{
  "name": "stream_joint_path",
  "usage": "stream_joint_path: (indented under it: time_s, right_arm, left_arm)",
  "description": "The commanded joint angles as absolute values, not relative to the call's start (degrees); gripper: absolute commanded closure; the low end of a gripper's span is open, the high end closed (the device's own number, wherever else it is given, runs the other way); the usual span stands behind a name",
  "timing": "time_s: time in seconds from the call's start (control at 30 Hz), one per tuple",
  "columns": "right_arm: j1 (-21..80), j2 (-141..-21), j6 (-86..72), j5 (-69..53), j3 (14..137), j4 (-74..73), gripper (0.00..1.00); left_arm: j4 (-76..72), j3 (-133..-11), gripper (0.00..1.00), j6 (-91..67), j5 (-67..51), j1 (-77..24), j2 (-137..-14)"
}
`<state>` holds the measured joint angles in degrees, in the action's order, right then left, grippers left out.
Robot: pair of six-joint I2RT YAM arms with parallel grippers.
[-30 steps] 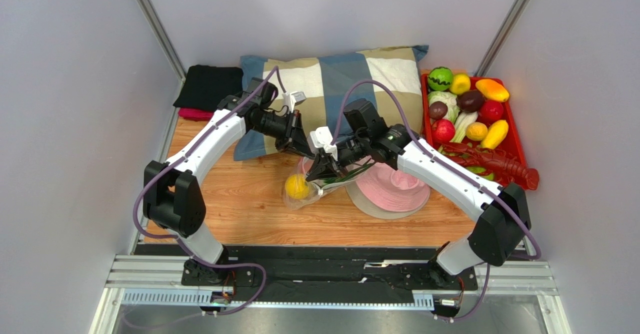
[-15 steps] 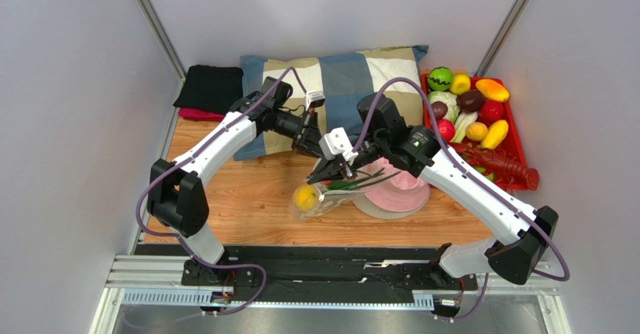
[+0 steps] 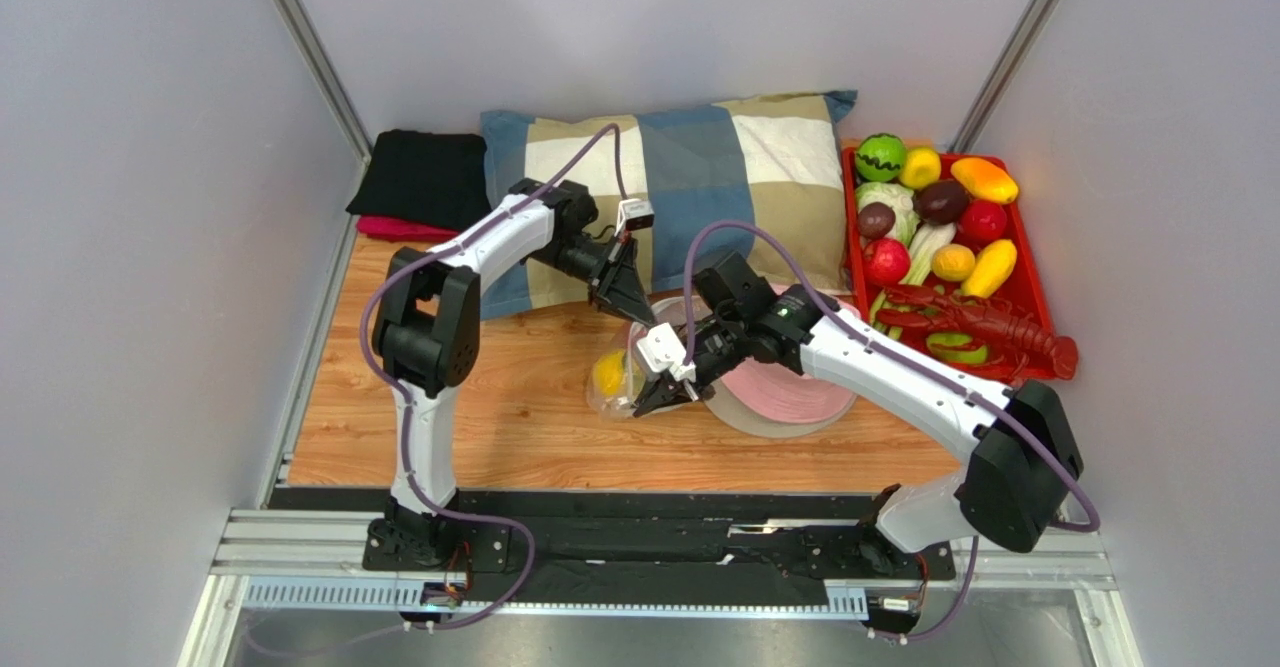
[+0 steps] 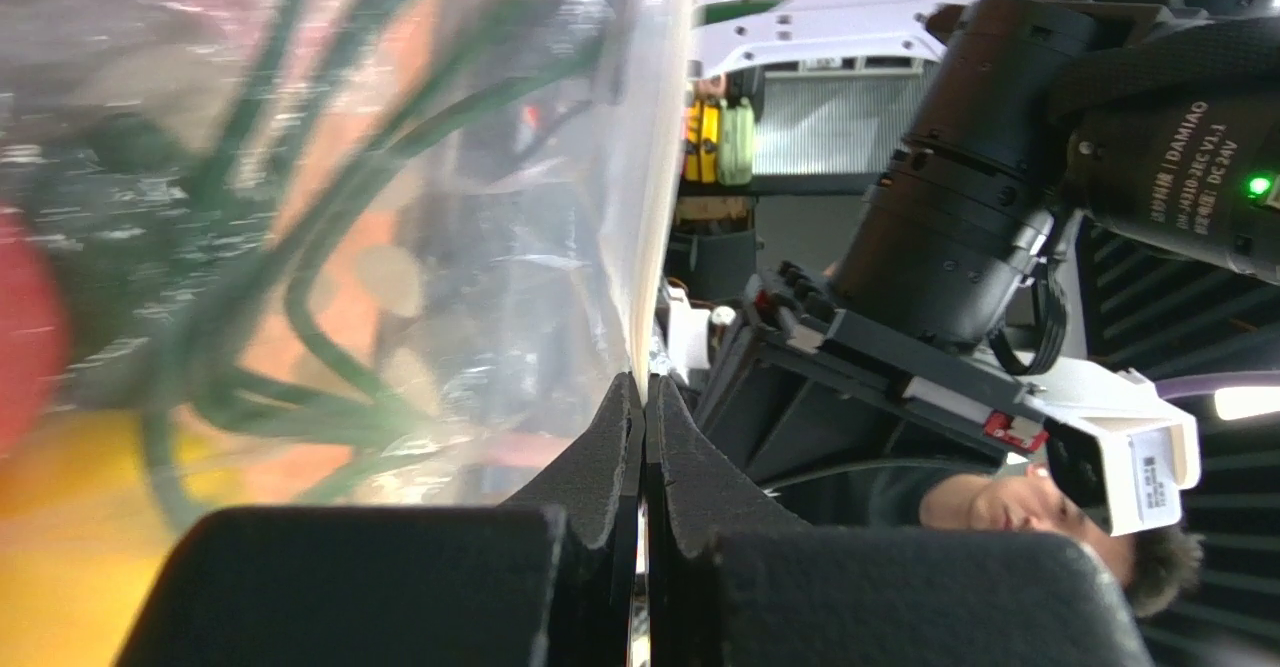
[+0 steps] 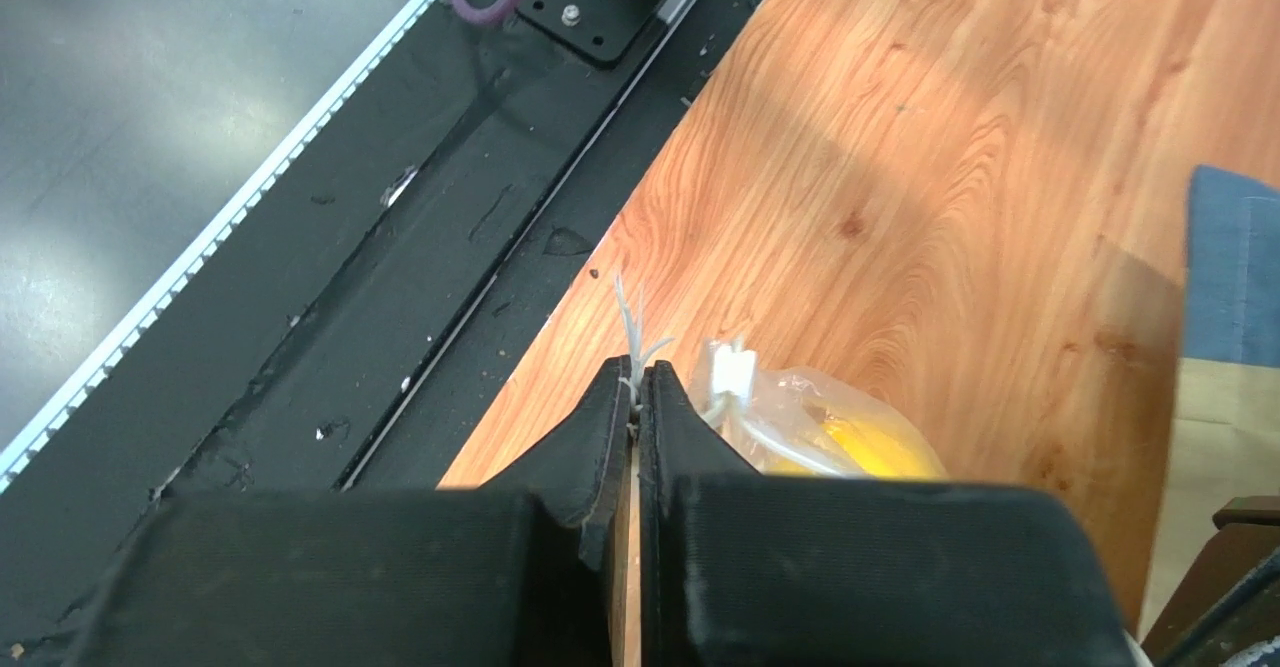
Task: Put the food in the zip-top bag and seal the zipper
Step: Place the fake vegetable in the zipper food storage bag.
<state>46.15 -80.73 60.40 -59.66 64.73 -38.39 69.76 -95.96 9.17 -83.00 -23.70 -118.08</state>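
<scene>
Near the middle of the surface [image 3: 481, 405], the zip-top bag [image 3: 643, 349] is held up between both arms with a yellow fruit [image 3: 607, 375] and spring onion [image 4: 323, 292] inside, and that weight could drag the film loose. The left claw [image 4: 643, 397] is clamped on the zipper [image 4: 651, 202] edge and the right claw [image 5: 634, 385] pinches only a plastic sliver, so an uneven pull may free it or leave the seal gapped.

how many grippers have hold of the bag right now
2. The left gripper is shut on the zip-top bag at its far edge. The right gripper is shut on a thin bit of its edge on the near side. Neither is hidden.
</scene>
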Motion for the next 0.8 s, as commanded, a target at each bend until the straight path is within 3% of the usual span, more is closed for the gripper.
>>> stream_joint_path:
  time_s: [0.0,0.3,0.77]
  right_arm:
    - [46.49,-82.09,64.08,-61.26,66.00,-33.58,1.00]
    - [42.90,-82.27,46.07,-55.73,69.44,-31.03,1.00]
    - [41.84,-92.01,33.58,-46.59,71.63,-29.70,1.00]
  left_arm:
    - [96.15,-98.09,1.00,25.75,-88.77,-21.53,-118.22]
    - [95.37,-95.37,0.92,23.56,-87.01,-21.97,-109.52]
    - [92.46,-91.32,0.92,20.39,-86.57,-22.15,-104.33]
